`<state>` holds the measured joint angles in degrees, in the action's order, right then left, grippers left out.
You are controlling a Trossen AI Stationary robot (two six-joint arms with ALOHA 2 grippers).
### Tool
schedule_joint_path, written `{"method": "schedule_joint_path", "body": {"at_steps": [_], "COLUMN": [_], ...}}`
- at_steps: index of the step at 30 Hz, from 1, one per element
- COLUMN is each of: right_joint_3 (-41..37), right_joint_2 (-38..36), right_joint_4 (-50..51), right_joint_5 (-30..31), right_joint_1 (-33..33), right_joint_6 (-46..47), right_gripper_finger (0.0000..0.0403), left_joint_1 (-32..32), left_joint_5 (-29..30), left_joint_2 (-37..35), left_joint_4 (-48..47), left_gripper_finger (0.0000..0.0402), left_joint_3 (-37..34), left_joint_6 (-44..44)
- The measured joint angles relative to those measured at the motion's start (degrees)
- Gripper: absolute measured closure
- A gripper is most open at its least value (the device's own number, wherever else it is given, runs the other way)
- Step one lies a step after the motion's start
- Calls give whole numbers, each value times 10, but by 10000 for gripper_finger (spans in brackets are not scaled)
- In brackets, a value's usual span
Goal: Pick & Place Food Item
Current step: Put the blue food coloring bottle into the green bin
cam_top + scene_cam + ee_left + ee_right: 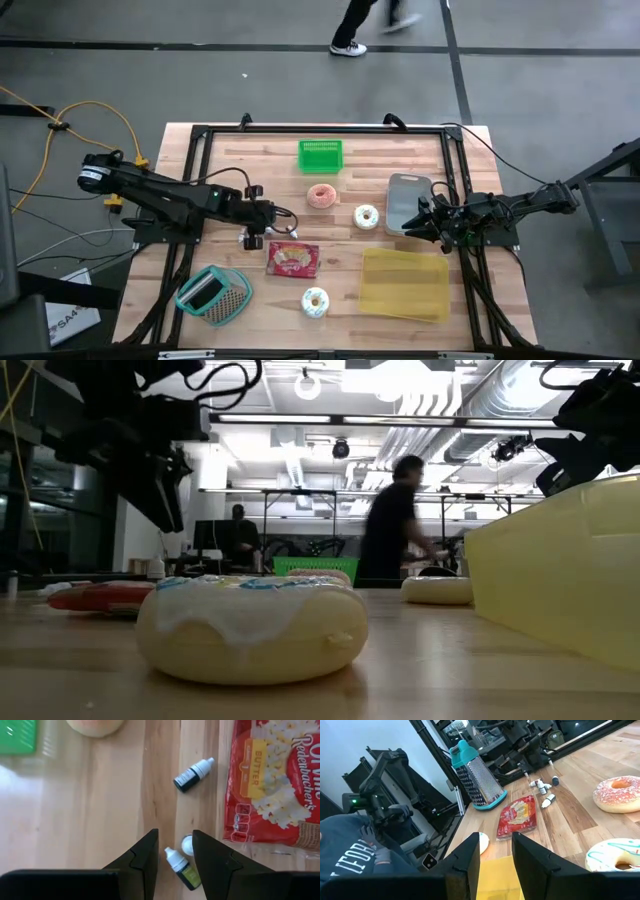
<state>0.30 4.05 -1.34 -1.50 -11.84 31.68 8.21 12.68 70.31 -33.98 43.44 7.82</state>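
Hovering left tool point(175, 851): dark fingers parted, empty, over small dropper bottles point(183, 868)
Popcorn bag point(274, 780): glossy red, flat on the wooden worktop point(90, 805) beside that tool
Right tool point(495, 851): parted, empty, near yellow translucent bin point(405, 284)
Low view: frosted doughnut point(250, 628), smooth rounded glaze

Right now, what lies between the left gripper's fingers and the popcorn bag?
In the left wrist view, only small dropper bottles and bare wood separate the left gripper from the popcorn bag.
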Motion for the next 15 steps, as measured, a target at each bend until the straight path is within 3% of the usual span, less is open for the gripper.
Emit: {"method": "schedule_joint_path", "body": {"at_steps": [15], "right_joint_3": [0], "right_joint_2": [0], "right_joint_4": [-1], "right_joint_5": [0], "right_joint_1": [0], "right_joint_6": [0], "right_gripper_finger": [302], "left_joint_1": [0], "left_joint_5": [-29], "left_joint_2": [19], "left_joint_4": [0], "left_gripper_finger": [289], "left_joint_3": [0], "left_joint_6": [27]}}
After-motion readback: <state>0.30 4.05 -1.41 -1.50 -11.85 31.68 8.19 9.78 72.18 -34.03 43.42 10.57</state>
